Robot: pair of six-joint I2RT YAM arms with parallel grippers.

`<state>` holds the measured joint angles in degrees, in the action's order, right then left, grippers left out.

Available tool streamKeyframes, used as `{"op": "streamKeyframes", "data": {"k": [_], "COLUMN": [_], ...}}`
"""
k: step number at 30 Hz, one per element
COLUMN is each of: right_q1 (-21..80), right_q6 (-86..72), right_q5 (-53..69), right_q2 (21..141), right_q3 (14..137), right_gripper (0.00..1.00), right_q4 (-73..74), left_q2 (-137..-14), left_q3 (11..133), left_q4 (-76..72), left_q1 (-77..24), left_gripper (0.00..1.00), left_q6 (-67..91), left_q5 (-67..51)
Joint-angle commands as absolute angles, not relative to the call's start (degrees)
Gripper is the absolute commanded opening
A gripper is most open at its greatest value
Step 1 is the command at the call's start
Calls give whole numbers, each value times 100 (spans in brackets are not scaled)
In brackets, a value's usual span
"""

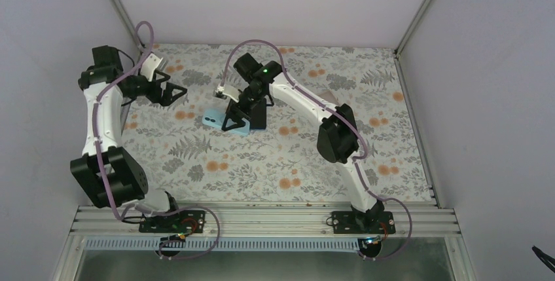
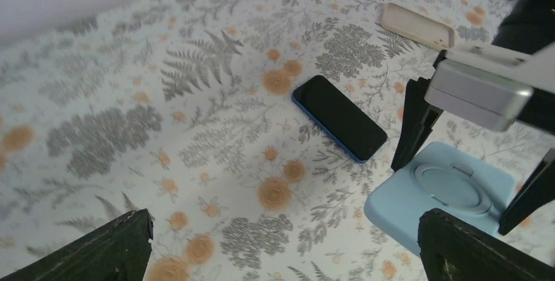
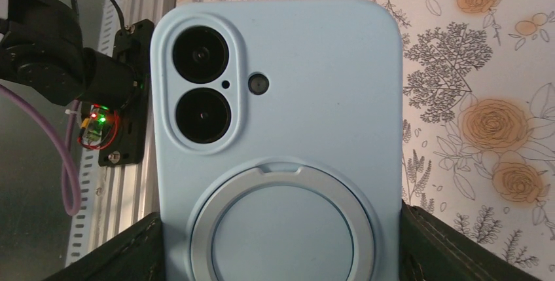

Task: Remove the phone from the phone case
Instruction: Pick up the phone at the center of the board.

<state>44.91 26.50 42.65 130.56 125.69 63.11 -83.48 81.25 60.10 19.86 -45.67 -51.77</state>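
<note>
Phone (image 3: 275, 97) back: matt pale-blue, silicone-like; ring (image 3: 200, 228) satin silvery metal; lenses (image 3: 201, 55) glossy glass. Dark phone (image 2: 339, 117), mid-table: glossy black screen. Phone case (image 2: 419, 25), far: smooth beige plastic. Table cover (image 2: 98, 130): matt floral print.

in your right wrist view the phone (image 3: 275, 117) shows only its back. the screen side faces away, so you can't see it. its lower end, with part of the ring (image 3: 278, 228), is cut off at 6 o'clock. the right gripper (image 3: 281, 255) shows only two dark fingers (image 3: 451, 251) at 5 and 7 o'clock, and the rest runs off the edge. from above, that gripper covers the phone's middle, so only its ends peek out. in your left wrist view the phone sits at 4 o'clock. its far end is under the right gripper and a near corner is behind one of the left gripper (image 2: 283, 228) fingers (image 2: 98, 251), which are cut off at the bottom.
</note>
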Motion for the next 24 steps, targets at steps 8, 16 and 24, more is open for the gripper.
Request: {"op": "streamKeyframes", "data": {"k": [8, 16, 24], "right_q1": [4454, 4456, 4456], "right_q6": [2713, 2725, 2810], "right_q5": [3789, 3444, 3104], "right_q2": [12382, 12398, 12366], "right_q3": [12447, 12580, 12523], "right_gripper": [53, 53, 53], "right_q4": [5860, 5690, 5522], "left_q2": [-9508, -10119, -10537], "left_q3": [8816, 8988, 9169], "left_q4": [7770, 7776, 7765], "left_q1": [1751, 1563, 856], "left_gripper": [100, 100, 100], "left_q6": [-3275, -3097, -2880], "left_q5": [-5824, -6395, -6560]}}
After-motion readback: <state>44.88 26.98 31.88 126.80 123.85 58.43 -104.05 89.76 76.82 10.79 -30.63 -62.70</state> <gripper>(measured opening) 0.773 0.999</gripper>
